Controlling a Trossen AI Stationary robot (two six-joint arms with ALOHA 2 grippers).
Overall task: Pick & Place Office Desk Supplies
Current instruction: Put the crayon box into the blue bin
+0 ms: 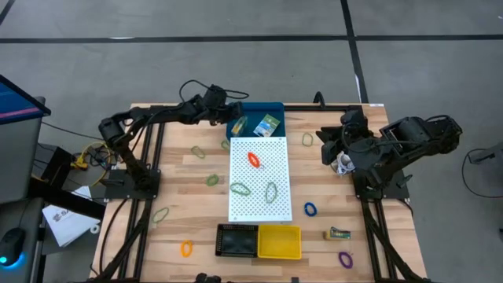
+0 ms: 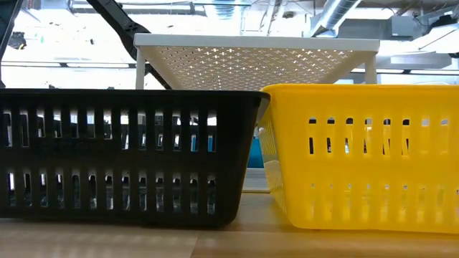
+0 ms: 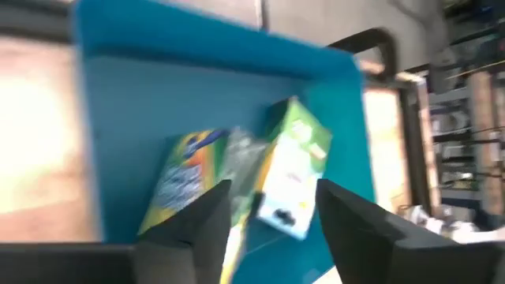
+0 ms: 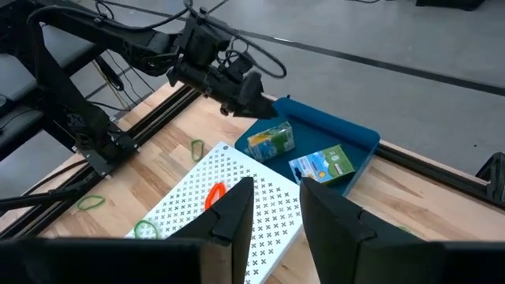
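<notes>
Two printed packets are lying in the blue tray at the surface's far edge, the left one sitting just beneath the left claw, which is hovering wide and empty.

A wooden table carries a white perforated board at centre frame and a blue tray just above it. Black and yellow baskets sit side by side at the lower edge. Coloured rubber bands and a small packet lie scattered on the wood.
</notes>
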